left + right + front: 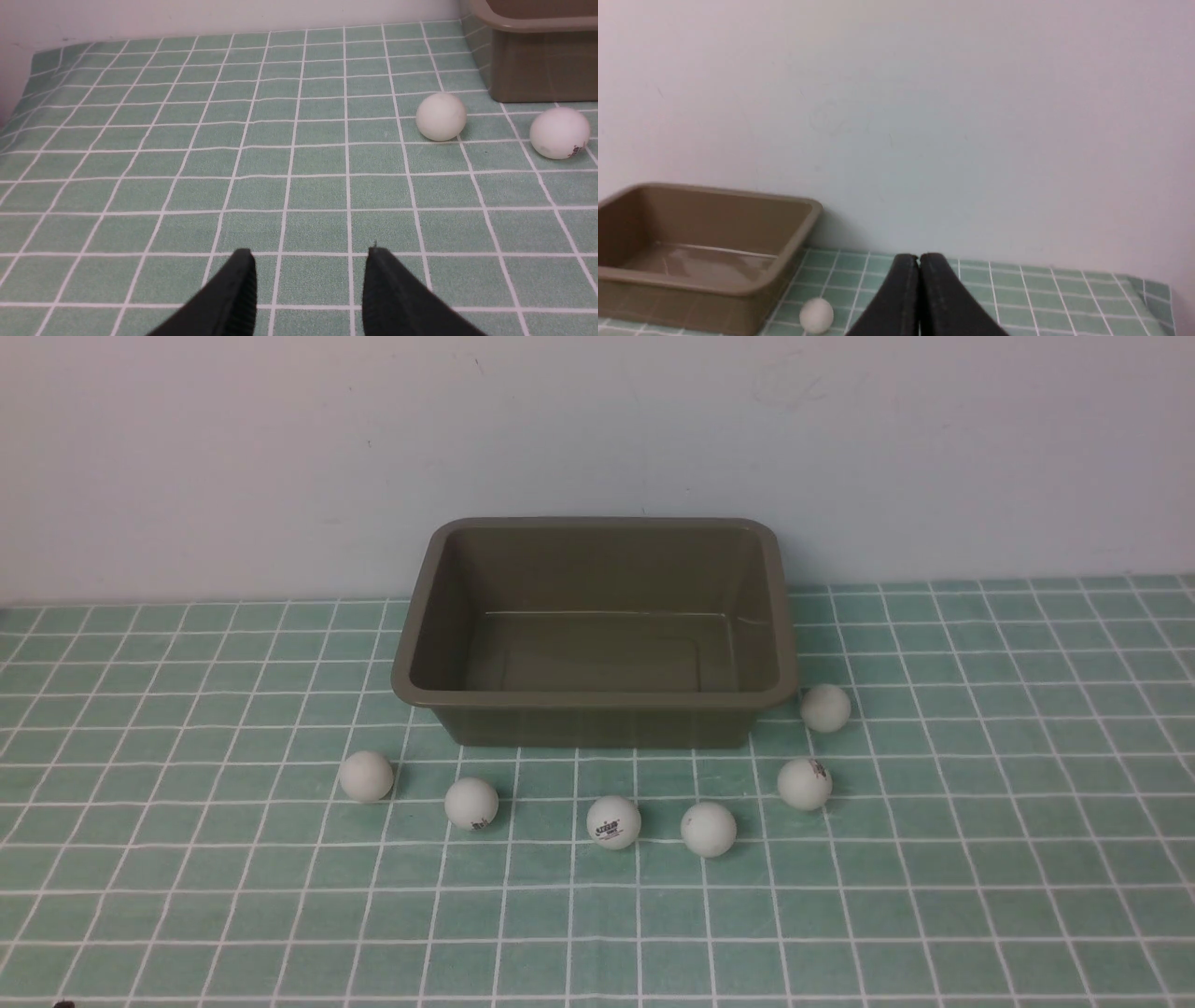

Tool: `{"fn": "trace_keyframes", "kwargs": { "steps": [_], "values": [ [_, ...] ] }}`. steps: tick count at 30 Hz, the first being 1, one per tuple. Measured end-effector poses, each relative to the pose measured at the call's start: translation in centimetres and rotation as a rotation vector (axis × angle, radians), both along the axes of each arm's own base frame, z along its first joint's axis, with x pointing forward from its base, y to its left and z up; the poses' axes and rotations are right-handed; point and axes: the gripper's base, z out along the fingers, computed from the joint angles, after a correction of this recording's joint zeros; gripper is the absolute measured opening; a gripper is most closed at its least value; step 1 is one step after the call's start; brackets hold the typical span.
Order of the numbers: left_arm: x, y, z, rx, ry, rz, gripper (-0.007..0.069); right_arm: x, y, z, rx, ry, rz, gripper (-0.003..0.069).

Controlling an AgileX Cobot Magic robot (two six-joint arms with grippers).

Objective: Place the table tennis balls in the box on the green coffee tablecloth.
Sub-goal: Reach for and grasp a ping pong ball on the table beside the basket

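white table tennis balls (613,821), all six, were seen outside the bare box (597,702), left hand (310,255) parted, right hand (919,257) closed.

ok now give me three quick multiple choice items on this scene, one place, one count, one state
1. Where are the small matte white table tennis balls relative to the olive-brown plastic box? A) inside it B) outside, on the mint-green checked tablecloth C) on its rim
2. How many balls? A) four B) eight C) six
3. The right gripper is A) shut, empty B) wide open C) shut on a ball
Answers: B, the box holds nothing; C, the front view shows six; A, its jaws meet with nothing between.
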Motion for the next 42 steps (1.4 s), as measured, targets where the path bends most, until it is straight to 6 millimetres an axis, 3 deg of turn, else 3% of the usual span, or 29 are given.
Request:
{"fn": "trace_keyframes", "kwargs": {
  "steps": [5,35,42],
  "values": [
    [0.0,0.0,0.0,0.000,0.000,0.000,0.0288,-1.3,0.3,2.3,0.016,-0.049,0.028,-0.0016],
    [0.0,0.0,0.0,0.000,-0.004,0.001,0.0288,-1.4,1.1,2.5,0.162,-0.052,0.116,-0.0016],
    [0.2,-0.4,0.6,-0.171,-0.087,0.004,0.0288,-1.4,1.1,2.5,0.171,-0.052,0.121,-0.0016]
  ]
}}
